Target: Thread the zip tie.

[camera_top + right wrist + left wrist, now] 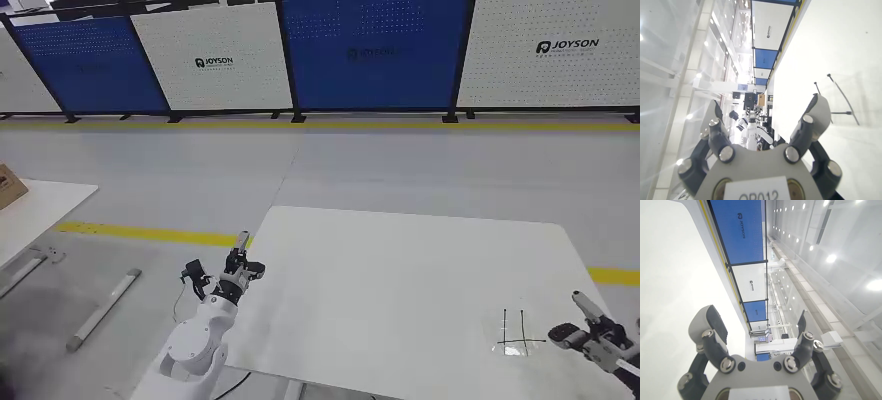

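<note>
Three thin black zip ties (514, 334) lie flat on the white table (400, 290) near its front right corner: two run side by side and a third crosses their near ends. The right wrist view has them as zip ties (843, 98) just beyond one fingertip. My right gripper (575, 318) (766, 107) hovers at the table's right edge beside the ties, open and holding nothing. At the table's left edge, far from the ties, my left gripper (243, 252) (761, 321) is also open, with nothing between its fingers.
Grey floor with a yellow line (150, 234) surrounds the table. Another white table (40, 205) with a cardboard box stands at the far left, and a pale bar (103, 308) lies on the floor beside it. Blue and white pegboard panels (380, 55) line the back.
</note>
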You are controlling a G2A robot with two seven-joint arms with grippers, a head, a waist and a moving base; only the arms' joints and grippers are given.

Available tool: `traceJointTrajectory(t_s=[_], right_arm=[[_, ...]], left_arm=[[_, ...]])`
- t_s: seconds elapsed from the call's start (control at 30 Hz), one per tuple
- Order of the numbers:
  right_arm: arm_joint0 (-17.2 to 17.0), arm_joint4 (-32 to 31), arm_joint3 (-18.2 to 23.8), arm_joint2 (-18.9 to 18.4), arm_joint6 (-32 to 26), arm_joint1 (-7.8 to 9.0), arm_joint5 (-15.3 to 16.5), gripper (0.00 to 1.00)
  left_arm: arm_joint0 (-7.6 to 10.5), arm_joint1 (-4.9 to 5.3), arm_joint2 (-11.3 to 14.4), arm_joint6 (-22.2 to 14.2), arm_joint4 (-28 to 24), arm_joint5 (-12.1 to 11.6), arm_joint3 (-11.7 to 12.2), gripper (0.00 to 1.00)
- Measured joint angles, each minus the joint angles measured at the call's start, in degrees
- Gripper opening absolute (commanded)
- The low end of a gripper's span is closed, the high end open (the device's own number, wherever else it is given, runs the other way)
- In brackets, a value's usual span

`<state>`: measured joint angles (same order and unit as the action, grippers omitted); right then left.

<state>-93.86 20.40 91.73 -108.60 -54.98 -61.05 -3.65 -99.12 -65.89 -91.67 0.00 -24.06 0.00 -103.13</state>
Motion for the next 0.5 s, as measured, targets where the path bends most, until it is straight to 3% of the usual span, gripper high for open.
traceJointTrajectory(t_s=[0.23,0.5], right_arm=[[0.7,-6.1,-3.5,1.3,4.9,0.32,-1.0,1.00],[0.7,-6.1,-3.5,1.4,4.9,0.32,-1.0,1.00]], left_arm=[[0.00,0.00,0.0,0.0,0.0,0.0,0.0,1.00],[0.00,0.00,0.0,0.0,0.0,0.0,0.0,1.00]])
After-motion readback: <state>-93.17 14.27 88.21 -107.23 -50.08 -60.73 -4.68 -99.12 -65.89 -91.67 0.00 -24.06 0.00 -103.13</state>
